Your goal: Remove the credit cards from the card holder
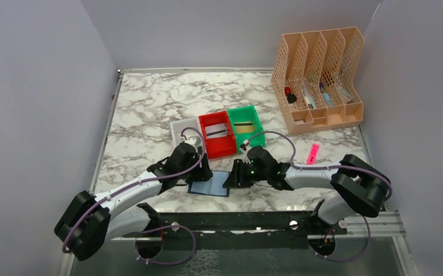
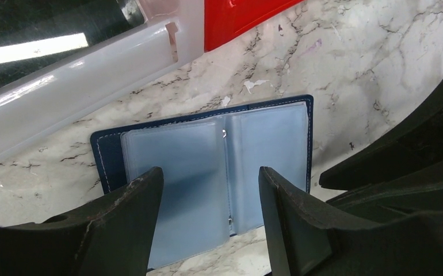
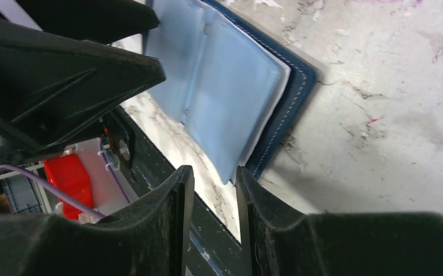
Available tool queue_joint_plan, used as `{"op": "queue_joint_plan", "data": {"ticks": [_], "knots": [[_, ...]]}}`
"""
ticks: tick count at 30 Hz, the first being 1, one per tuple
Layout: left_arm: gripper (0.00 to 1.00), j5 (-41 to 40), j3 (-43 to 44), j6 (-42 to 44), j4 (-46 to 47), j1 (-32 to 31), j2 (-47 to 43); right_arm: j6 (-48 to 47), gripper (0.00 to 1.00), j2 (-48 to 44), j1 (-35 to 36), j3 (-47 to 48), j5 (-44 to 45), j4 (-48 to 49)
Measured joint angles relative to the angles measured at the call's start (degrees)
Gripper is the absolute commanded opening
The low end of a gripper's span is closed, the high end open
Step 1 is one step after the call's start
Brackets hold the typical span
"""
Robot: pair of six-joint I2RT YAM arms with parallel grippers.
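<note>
The navy card holder point(image 1: 209, 187) lies open and flat near the table's front edge, its pale-blue sleeves point(image 2: 207, 155) facing up. No card shows in those sleeves. My left gripper point(image 2: 210, 195) hovers open over the middle of the holder, one finger on each side of the spine. My right gripper point(image 3: 214, 175) sits at the holder's right corner point(image 3: 230, 86), its jaws a narrow gap apart with nothing between them. A whitish credit card point(image 1: 219, 133) lies in the red bin point(image 1: 217, 148). A tan one point(image 1: 243, 127) lies in the green bin point(image 1: 252, 138), and a black one point(image 2: 35, 34) in the white bin point(image 2: 92, 75).
The white bin point(image 1: 180, 126), red bin and green bin stand in a row just behind the holder. A peach file organiser point(image 1: 317, 75) fills the back right corner. A small pink stick point(image 1: 313, 153) lies on the marble at the right. Both arms crowd the front middle.
</note>
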Motion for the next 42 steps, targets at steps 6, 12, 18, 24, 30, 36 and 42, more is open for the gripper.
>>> {"op": "queue_joint_plan", "data": {"ticks": [6, 12, 18, 24, 30, 36, 42], "knots": [[0.65, -0.02, 0.0, 0.13, -0.31, 0.0, 0.9, 0.98, 0.38, 4.96, -0.07, 0.26, -1.64, 1.16], [0.63, -0.04, 0.0, 0.59, -0.9, 0.0, 0.9, 1.18, 0.38, 5.7, -0.07, 1.55, -2.34, 1.7], [0.62, -0.11, 0.0, 0.81, -1.38, 0.0, 0.9, 0.9, 0.38, 4.66, -0.07, 2.05, -1.29, -0.52], [0.62, -0.17, 0.0, 0.81, -1.62, 0.0, 0.79, 0.52, 0.38, 4.52, -0.07, 3.1, -1.01, -1.29], [0.62, -0.2, 0.0, 0.96, -1.64, 0.0, 0.76, 0.57, 0.38, 6.36, -0.07, 4.13, -1.14, -1.18], [0.62, -0.2, -0.02, 0.96, -1.99, 0.0, 0.44, 1.11, 0.39, 8.28, -0.07, 5.01, -1.11, -1.2], [0.61, -0.2, -0.04, 0.96, -2.38, 0.0, 0.31, 1.84, 0.39, 8.33, -0.07, 5.35, -0.26, -2.08]]}}
